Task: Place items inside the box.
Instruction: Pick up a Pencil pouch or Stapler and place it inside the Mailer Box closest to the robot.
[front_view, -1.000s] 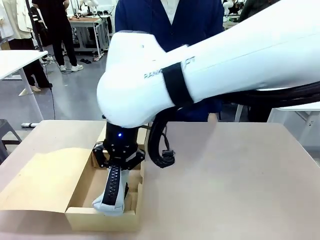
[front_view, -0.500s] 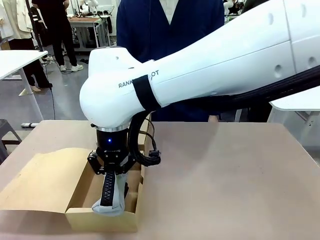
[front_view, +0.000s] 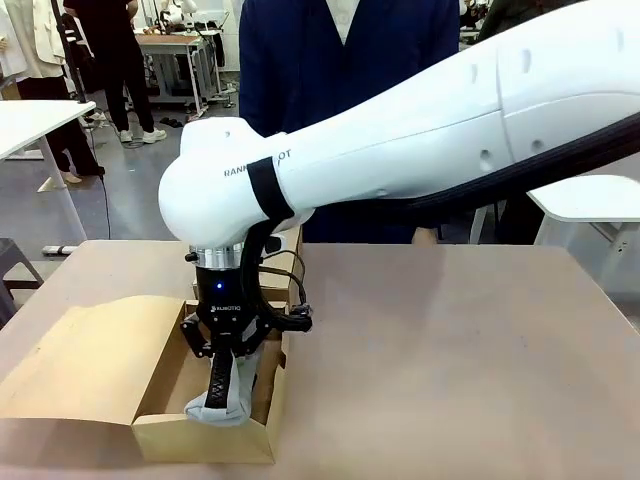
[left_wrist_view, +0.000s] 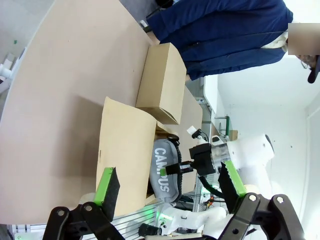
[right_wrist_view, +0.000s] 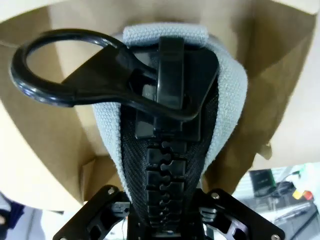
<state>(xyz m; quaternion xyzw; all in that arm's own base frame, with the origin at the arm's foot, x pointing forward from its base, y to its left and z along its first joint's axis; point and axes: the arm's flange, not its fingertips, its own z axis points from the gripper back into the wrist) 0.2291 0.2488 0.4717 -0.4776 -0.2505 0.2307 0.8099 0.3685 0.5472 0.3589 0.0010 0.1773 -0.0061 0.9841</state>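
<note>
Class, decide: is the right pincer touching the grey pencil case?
Touching. The right wrist view shows the right pincer clamped on the pencil case along its zip.

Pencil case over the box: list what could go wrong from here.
1. The pencil case hangs roughly level from the right gripper, shut on its zip edge. Released so, it may tip onto its side in the box.
2. Its front end looks close to the front wall of the box. Pushing down could catch the rim and shift the box.
</note>
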